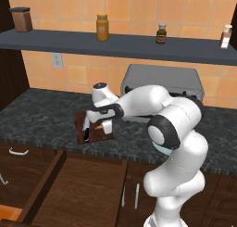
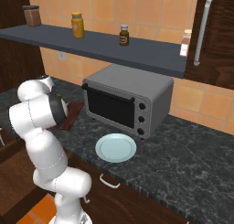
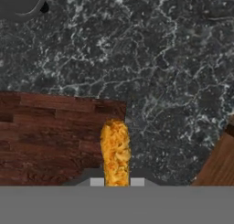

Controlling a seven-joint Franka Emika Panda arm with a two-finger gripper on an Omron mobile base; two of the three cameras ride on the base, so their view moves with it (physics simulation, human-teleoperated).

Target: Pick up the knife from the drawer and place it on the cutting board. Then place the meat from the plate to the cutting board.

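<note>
Gripper (image 1: pixel 98 127) clamped on meat (image 3: pixel 115 152) | meat held between fingertips, over cutting board (image 3: pixel 50 136) edge | knife (image 1: pixel 86 127) on board, just beside gripper | plate (image 2: pixel 115 148) well apart

Readable text: none is showing anywhere.
Shelf jars (image 1: pixel 102 27): labels are appearing as blurred patches, unreadable.
Toaster oven (image 2: pixel 125 101): knobs are showing no legible marks.
</note>
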